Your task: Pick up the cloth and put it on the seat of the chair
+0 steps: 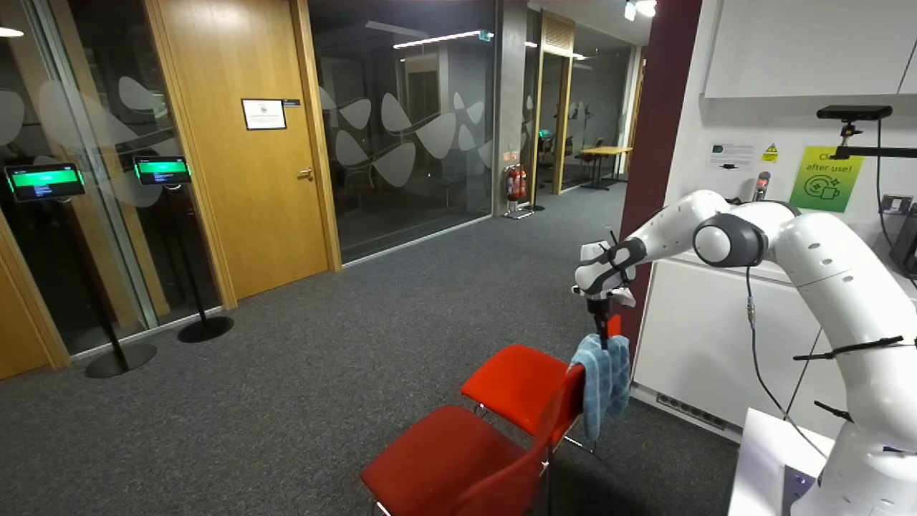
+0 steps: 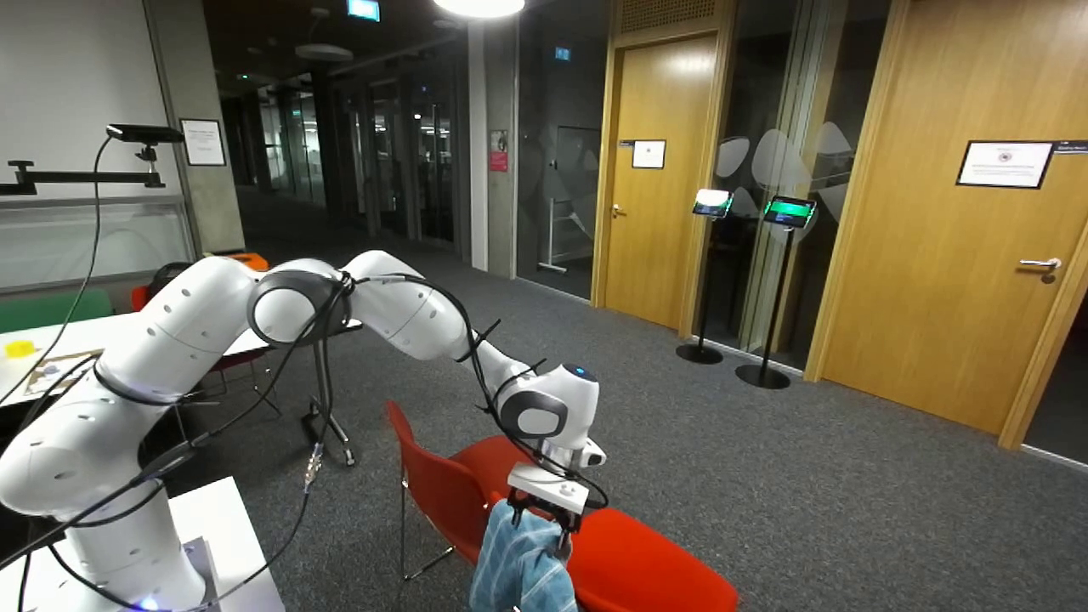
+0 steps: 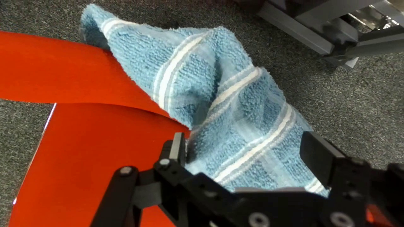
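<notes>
The light-blue cloth with white stripes hangs over the backrest of the bright red chair. The cloth shows in both exterior views (image 1: pixel 596 398) (image 2: pixel 517 568) and in the wrist view (image 3: pixel 221 94). The chair's flat seat shows beside it in both exterior views (image 1: pixel 514 383) (image 2: pixel 644 561) and in the wrist view (image 3: pixel 88 157). My gripper (image 1: pixel 603 345) (image 2: pixel 539 534) points down at the top of the cloth. In the wrist view the jaws (image 3: pixel 244 145) are wide apart, with cloth lying between and below the fingers. The cloth's lower end is out of the wrist view.
A second, darker red chair (image 1: pixel 444 459) (image 2: pixel 446 493) stands close beside the first. White cabinets (image 1: pixel 706 330) stand behind the arm's reach. The arm's base sits on a white table (image 1: pixel 774 444) (image 2: pixel 225 518). A grey metal frame (image 3: pixel 303 31) shows on the floor in the wrist view.
</notes>
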`<state>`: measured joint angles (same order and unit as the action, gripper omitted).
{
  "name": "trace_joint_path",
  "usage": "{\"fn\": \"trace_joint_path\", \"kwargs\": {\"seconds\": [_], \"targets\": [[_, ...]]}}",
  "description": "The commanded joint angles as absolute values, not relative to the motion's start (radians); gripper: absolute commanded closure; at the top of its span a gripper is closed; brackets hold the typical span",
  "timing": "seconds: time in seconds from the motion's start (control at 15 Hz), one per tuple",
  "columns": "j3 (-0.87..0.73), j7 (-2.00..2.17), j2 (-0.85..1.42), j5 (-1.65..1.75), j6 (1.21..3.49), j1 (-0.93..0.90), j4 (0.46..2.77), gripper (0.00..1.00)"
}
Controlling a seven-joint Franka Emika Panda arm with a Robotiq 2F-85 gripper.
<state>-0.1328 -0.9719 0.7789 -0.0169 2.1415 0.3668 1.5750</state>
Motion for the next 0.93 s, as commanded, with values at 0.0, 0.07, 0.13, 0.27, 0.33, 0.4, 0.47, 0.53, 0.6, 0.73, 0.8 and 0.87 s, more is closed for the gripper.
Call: {"fn": "trace_joint_path", "kwargs": {"seconds": [0.0, 0.07, 0.13, 0.27, 0.33, 0.4, 0.47, 0.53, 0.6, 0.73, 0.8, 0.87], "targets": [[-0.117, -0.974, 0.813, 0.011, 2.118, 0.389, 1.532, 0.27], [-0.117, -0.976, 0.818, 0.013, 2.116, 0.389, 1.528, 0.31], [-0.117, -0.972, 0.824, 0.014, 2.114, 0.388, 1.521, 0.37], [-0.118, -0.969, 0.827, 0.019, 2.104, 0.384, 1.511, 0.53], [-0.12, -0.967, 0.825, 0.021, 2.091, 0.381, 1.507, 0.63], [-0.12, -0.964, 0.823, 0.023, 2.082, 0.379, 1.501, 0.7], [-0.123, -0.958, 0.818, 0.025, 2.076, 0.376, 1.498, 0.78], [-0.124, -0.956, 0.811, 0.027, 2.075, 0.376, 1.498, 0.85], [-0.127, -0.951, 0.794, 0.026, 2.079, 0.377, 1.508, 0.92], [-0.128, -0.952, 0.756, 0.018, 2.094, 0.384, 1.534, 1.0], [-0.127, -0.951, 0.732, 0.012, 2.1, 0.387, 1.551, 1.0], [-0.129, -0.944, 0.711, 0.008, 2.11, 0.388, 1.561, 1.0]]}}
